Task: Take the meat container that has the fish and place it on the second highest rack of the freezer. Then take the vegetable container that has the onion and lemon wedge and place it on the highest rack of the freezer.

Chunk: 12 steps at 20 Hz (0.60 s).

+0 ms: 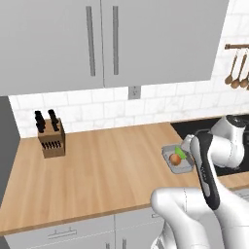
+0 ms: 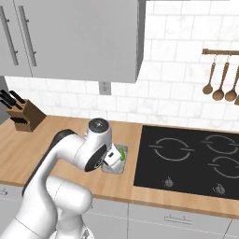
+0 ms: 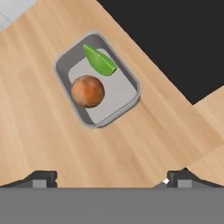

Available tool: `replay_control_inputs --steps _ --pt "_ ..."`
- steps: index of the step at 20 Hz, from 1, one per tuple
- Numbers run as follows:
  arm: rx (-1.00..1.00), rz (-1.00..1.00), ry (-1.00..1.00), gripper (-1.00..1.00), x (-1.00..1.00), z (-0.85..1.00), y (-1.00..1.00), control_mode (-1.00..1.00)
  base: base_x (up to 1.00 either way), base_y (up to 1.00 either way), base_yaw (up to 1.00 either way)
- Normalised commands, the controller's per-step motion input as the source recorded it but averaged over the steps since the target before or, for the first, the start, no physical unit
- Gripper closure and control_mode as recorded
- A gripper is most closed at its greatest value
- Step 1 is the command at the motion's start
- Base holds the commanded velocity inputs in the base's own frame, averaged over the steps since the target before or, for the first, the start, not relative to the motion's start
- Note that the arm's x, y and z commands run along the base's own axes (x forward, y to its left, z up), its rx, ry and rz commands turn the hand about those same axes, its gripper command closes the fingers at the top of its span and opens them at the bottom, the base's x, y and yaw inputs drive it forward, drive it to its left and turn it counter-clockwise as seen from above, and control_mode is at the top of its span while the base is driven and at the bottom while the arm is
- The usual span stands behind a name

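Observation:
The vegetable container [image 3: 131, 97] is a small grey tray on the wooden counter, close to the cooktop's edge. It holds the brown-orange onion [image 3: 87, 91] and the green lemon wedge [image 3: 99, 61]. My gripper [image 3: 112, 179] hovers above the counter just short of the tray, open, with its fingertips [image 3: 41, 178] set wide apart and nothing between them. From the left base view the tray [image 1: 168, 164] with the onion [image 1: 175, 159] shows beside my forearm. In the right base view my hand covers most of the tray [image 2: 115, 169], and the wedge [image 2: 122, 153] peeks out. The meat container with the fish and the freezer are out of view.
A black cooktop [image 2: 186, 161] lies just right of the tray. A knife block [image 1: 51, 136] stands at the counter's far left by the tiled wall. Grey wall cabinets [image 1: 102, 39] hang overhead, and wooden spoons [image 2: 219, 81] hang on a rail at the right.

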Motion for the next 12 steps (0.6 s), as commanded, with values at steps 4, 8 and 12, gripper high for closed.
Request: replay_control_inputs --steps 4,8,12 --pt "0.02 -0.16 0.0 -1.0 0.43 -0.31 -0.03 -1.0 0.0 0.0 0.0" --pt "0.03 -0.13 0.0 -1.0 0.4 -0.27 -0.07 -1.0 0.0 0.0 0.0" --pt "0.03 -0.07 0.08 -1.0 0.33 -0.12 -0.12 -1.0 0.0 0.0 0.0"
